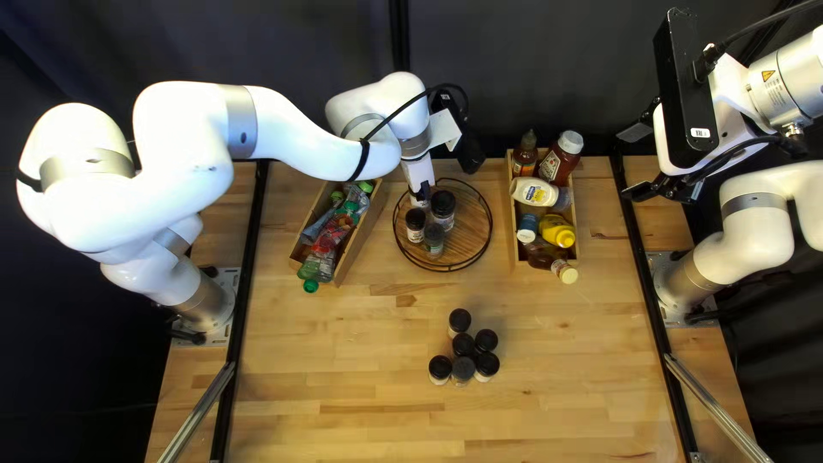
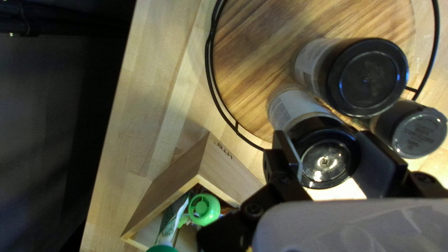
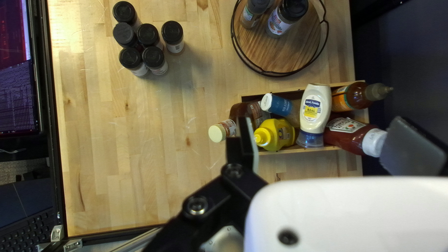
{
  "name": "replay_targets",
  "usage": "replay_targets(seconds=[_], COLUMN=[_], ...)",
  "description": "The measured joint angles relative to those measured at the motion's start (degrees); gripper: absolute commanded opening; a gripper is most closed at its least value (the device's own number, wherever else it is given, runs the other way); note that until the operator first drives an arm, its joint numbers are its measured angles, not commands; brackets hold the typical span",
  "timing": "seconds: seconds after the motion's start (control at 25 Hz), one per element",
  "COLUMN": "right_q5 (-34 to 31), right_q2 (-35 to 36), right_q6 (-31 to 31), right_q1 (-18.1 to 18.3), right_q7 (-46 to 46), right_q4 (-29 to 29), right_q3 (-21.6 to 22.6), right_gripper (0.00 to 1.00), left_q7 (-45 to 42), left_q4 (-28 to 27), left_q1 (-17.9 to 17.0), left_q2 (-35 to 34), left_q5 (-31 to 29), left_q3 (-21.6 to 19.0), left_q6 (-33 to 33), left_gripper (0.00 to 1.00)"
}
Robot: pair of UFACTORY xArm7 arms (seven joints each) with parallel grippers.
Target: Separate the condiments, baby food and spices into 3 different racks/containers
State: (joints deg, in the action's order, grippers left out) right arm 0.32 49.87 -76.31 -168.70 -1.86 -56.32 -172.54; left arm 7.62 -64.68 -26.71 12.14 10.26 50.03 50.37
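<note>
Left gripper (image 1: 420,195) was at the round rack (image 1: 480,249), fingers clamped on a black-lidded spice jar (image 2: 298,109), pale label with fine print below the lid. Jar was inside the rack's wire rim. Three more spice jars right by it: wider one (image 2: 367,77), black lid, pale printed label; another (image 2: 419,133), greyer lid with raised lettering, greenish label in right wrist view.

Right gripper (image 1: 631,161) was up over the table's right side, fingers wide apart, nothing held.

Six dark-lidded spice jars (image 1: 463,345) stood upright in a loose cluster on the table (image 1: 343,360), nearer the near edge than the rack. Pale labels showed on some; print too small.

Condiment box (image 1: 512,244), right of rack, was full. Squeeze bottle (image 3: 315,109): white, blue and yellow label, blue lettering. Red bottle (image 3: 347,133): white cap, pale label, dark lettering. Orange-labelled bottle (image 3: 354,97): nozzle past the box end. White-capped container (image 3: 280,105): blue label, light print. Yellow bottle (image 3: 275,134): printed label. Brown bottle (image 3: 242,114): cream cap sticking out over the near end.

Baby food box (image 1: 360,236), left of rack, held green-capped packs (image 1: 330,231), labels jumbled. Dark lettering marked its long side facing the rack.
</note>
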Motion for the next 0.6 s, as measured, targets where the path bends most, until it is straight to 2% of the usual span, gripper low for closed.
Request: replay_targets(seconds=[0.36, 0.6], right_q5=[0.0, 0.0], right_q2=[0.0, 0.0], right_q6=[0.0, 0.0], right_q1=[0.0, 0.0], right_q7=[0.0, 0.0], right_q4=[0.0, 0.0], right_q3=[0.0, 0.0], right_gripper=[1.0, 1.0], left_q7=[0.39, 0.3], left_q4=[0.79, 1.0], left_q1=[0.57, 0.64], left_q2=[1.36, 1.78], left_q5=[1.33, 1.7], left_q3=[-0.44, -0.61], left_q6=[-0.88, -0.98], left_gripper=[0.21, 0.3])
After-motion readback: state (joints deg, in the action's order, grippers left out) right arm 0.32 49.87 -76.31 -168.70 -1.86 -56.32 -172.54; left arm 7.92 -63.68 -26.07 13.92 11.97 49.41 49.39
